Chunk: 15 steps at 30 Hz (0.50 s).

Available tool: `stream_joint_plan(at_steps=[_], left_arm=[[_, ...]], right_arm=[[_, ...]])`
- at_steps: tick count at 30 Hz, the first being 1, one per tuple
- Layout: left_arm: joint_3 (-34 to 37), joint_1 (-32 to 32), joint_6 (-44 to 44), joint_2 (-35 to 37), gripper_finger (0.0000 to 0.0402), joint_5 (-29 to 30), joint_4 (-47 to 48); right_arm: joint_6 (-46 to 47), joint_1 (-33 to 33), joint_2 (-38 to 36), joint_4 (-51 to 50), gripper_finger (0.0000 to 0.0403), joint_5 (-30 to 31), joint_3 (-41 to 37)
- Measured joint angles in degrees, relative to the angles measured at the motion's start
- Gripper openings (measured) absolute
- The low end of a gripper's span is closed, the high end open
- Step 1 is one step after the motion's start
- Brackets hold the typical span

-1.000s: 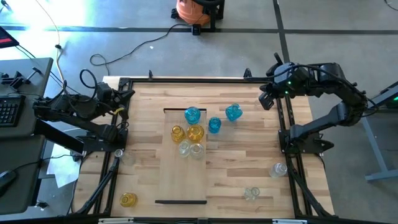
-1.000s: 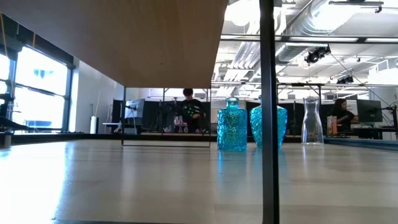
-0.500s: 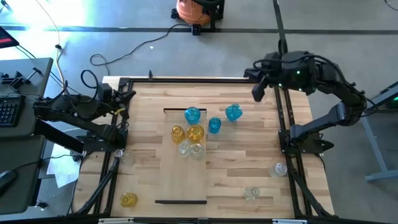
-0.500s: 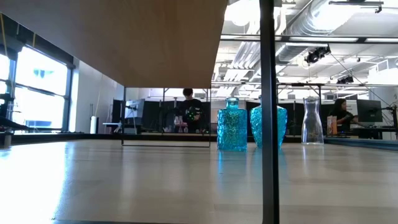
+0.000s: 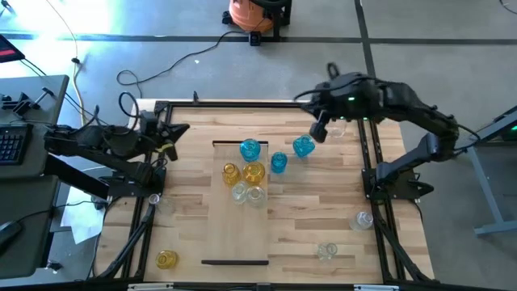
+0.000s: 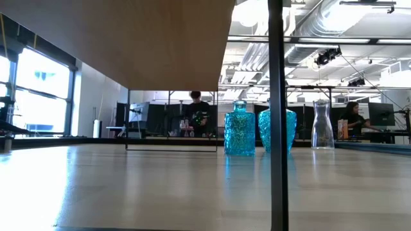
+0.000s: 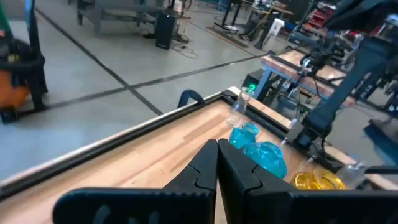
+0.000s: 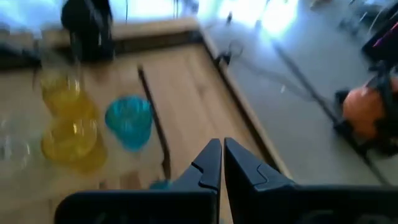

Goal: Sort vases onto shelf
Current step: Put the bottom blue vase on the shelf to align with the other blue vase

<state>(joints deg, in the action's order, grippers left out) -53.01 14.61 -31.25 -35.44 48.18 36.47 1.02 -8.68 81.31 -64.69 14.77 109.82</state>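
My left gripper [image 5: 182, 129] is closed, empty, at the table's [image 5: 307, 218] left rear edge. On the shelf [image 5: 234, 234]: one blue vase [image 5: 250, 149], two yellow vases [image 5: 243, 172], two clear vases [image 5: 248, 195]. Two more blue vases [image 5: 290, 153] stand just right of the shelf. My right gripper [image 5: 317, 132] is closed, empty, beside the rightmost blue one.

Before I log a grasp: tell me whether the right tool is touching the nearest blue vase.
Apart. In the high view the right tool, shut and empty, is much higher than the blue vase.
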Motion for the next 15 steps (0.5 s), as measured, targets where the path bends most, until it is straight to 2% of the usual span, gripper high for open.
stream_joint_plan(at_steps=[4, 8, 15], left_arm=[[0.0, -1.5, 4.8, -3.0, 0.0, 0.2, -5.0], [0.0, -5.2, 5.4, -3.4, 0.0, -0.3, -6.3], [0.0, -14.0, 9.7, -1.1, 0.0, -12.9, -3.7]], right_arm=[[-2.5, -3.2, 2.8, -4.6, 0.0, -3.6, 0.0], [-5.0, -7.5, 5.0, -6.9, 0.0, -8.9, 0.0], [-5.1, -14.4, 8.6, -9.1, 0.0, -15.0, 0.0]])
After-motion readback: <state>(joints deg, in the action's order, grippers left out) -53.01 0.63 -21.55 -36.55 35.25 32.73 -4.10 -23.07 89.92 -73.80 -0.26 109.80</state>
